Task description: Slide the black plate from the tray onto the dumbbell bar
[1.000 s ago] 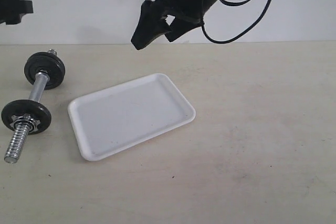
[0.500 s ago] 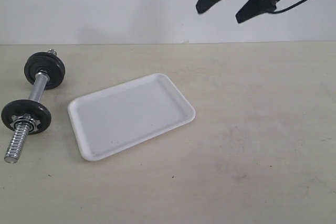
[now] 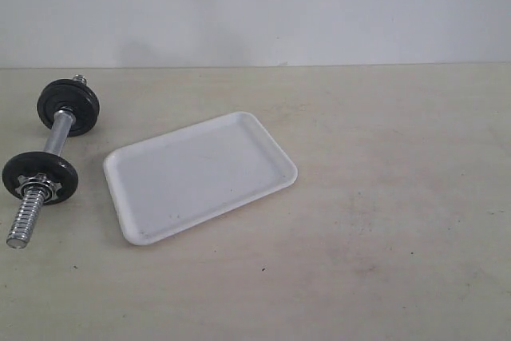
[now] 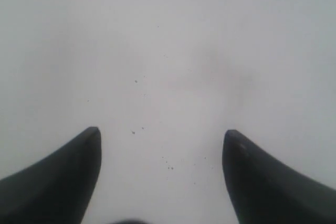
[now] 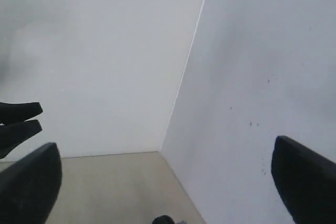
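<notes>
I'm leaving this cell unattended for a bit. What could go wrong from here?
1. The far black plate on the dumbbell bar shows no collar outside it; a tilt might let it slide off.
2. The bar rests on round plates on the table, so a nudge could roll it.
3. The tray holds nothing; a reach there would grab air.

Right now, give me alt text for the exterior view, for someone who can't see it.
An empty white tray lies on a beige table, with a chrome dumbbell bar to its left carrying a far black disc and a near black disc. No arm or end effector shows.
</notes>
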